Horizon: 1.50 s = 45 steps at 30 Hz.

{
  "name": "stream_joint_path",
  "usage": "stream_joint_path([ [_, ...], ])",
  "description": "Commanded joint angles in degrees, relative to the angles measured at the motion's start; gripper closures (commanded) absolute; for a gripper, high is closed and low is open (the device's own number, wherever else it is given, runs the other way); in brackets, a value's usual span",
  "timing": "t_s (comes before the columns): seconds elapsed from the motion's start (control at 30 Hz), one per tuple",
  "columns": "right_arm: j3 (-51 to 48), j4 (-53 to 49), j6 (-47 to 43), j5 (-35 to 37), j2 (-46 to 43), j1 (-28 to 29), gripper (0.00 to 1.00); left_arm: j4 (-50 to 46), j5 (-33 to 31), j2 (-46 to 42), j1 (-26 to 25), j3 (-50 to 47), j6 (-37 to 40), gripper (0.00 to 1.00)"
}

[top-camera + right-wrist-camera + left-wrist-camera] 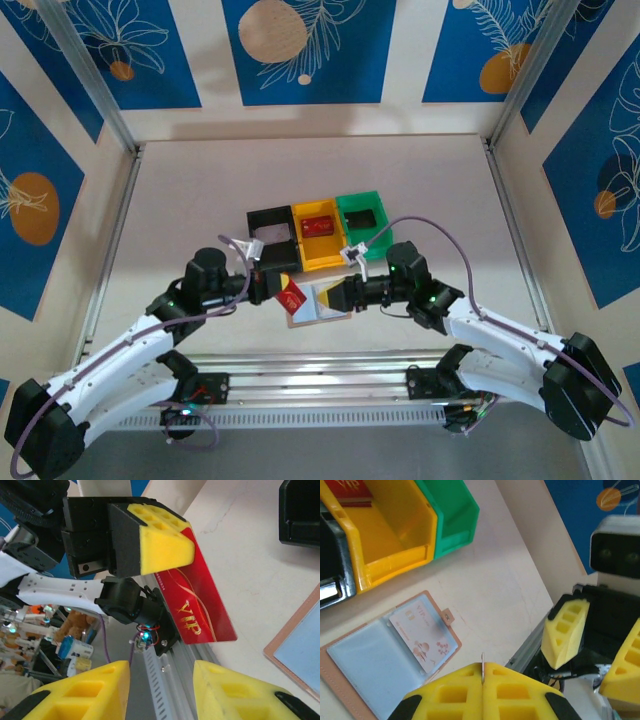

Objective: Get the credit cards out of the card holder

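Yellow foam fingers (520, 690) of the left gripper (482, 672) are pressed flat together on a dark red credit card (482, 659), which from this wrist shows only as a thin edge sticking out past the fingertips. Seen from the right wrist, the card (200, 605) is pinched at one short end. Its long axis runs out and away from the left gripper (160, 545), with gold "VIP" lettering on its face. It hangs in the air above the table (260, 570), touching nothing else.

Just short of the card's free end, the right gripper (160, 680) has its jaws apart and nothing between them.

From above, the two grippers face each other over the near middle of the table (450, 190), the left gripper (272, 288) holding the red card (293, 293) over the left part of the card holder (325, 308).

Below them the tan card holder (350, 655) lies open and flat, pale pockets up, its long axis running roughly left to right. A pale card (422, 640) sits in the pocket on the side with the snap tab (449, 616).

Just behind the holder stand a black bin (262, 216), a yellow bin (318, 262) and a green bin (345, 205), touching in a row. Another red card (318, 225) lies in the yellow one
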Motion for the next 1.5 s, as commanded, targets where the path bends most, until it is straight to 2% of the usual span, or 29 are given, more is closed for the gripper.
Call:
stream_joint_path([
  [0.0,-2.5,6.5,3.8,0.0,-1.3,0.6,0.6,2.6,-2.8,-1.2,0.5,0.8,-2.1,1.0],
  [0.13,-5.1,10.4,7.9,5.1,-2.4,1.5,0.46,4.5,-2.4,-1.5,0.5,0.9,-4.3,1.0],
  [0.27,-7.3,13.6,10.8,10.4,-3.3,2.6,0.38,6.0,-4.3,-2.8,0.5,0.1,-6.9,1.0],
  [0.4,-9.1,18.8,13.0,14.3,-3.0,4.8,0.36,9.3,-6.0,-4.4,0.5,-1.6,-10.1,1.0],
  [0.63,-8.6,23.5,12.8,20.1,-0.4,8.1,0.45,17.0,-5.1,-4.4,0.3,-4.1,-15.2,1.0],
  [1.03,-4.9,28.3,12.0,18.8,8.5,9.0,0.56,21.5,-5.1,-6.1,-0.2,-7.0,-18.5,1.0],
  [1.47,-2.5,31.9,11.5,18.3,12.3,10.1,0.67,22.7,-5.0,-6.2,-0.8,-8.5,-18.8,1.0],
])
